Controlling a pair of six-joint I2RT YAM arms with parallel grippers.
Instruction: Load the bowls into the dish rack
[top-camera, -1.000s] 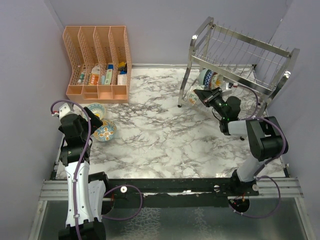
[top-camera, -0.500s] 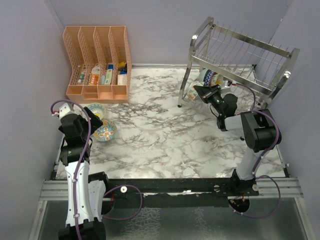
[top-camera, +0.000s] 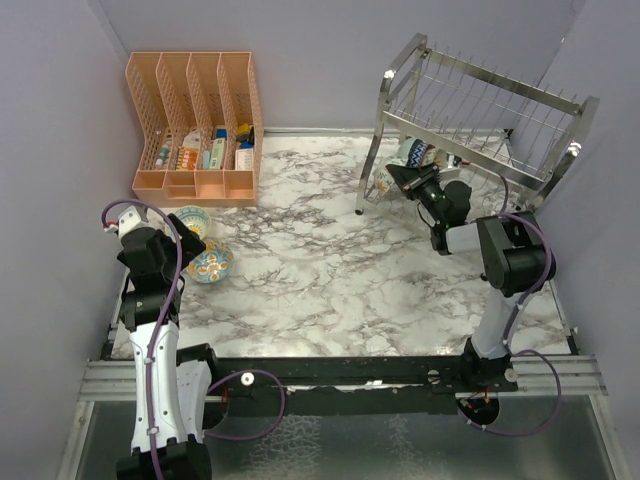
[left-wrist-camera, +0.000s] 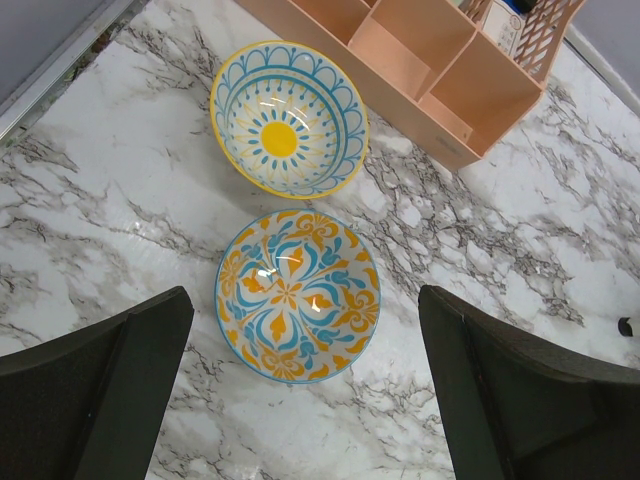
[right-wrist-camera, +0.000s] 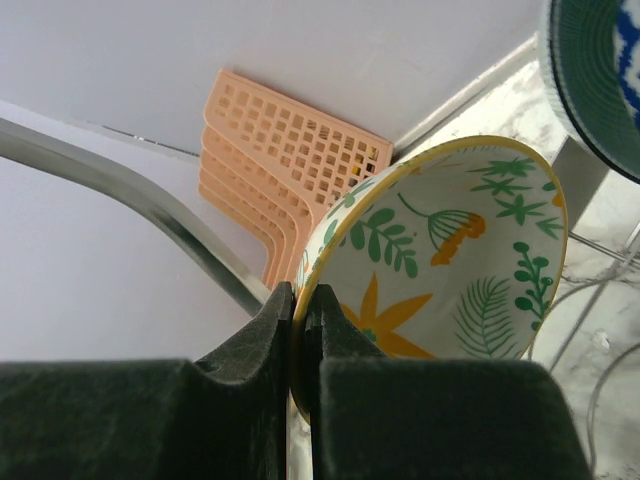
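Note:
My right gripper (top-camera: 398, 180) (right-wrist-camera: 300, 300) is shut on the rim of a cream bowl with green leaves and orange flowers (right-wrist-camera: 450, 260), holding it on edge at the lower tier of the silver dish rack (top-camera: 480, 110). Another bowl (top-camera: 415, 153) stands in that tier; its teal and blue rim (right-wrist-camera: 590, 90) shows at the top right of the right wrist view. My left gripper (top-camera: 150, 225) (left-wrist-camera: 300, 400) is open above two bowls on the table: an orange and blue floral one (left-wrist-camera: 297, 295) (top-camera: 210, 262) and a yellow sunburst one (left-wrist-camera: 288, 120) (top-camera: 190, 220).
The peach mesh organizer (top-camera: 195, 125) with small bottles stands at the back left; it also shows in the left wrist view (left-wrist-camera: 440, 70) and the right wrist view (right-wrist-camera: 290, 170). Purple walls close in both sides. A rack leg (right-wrist-camera: 130, 195) crosses the right wrist view.
My right gripper has moved back with the leaf bowl, further under the rack's lower tier. The left arm has not moved.

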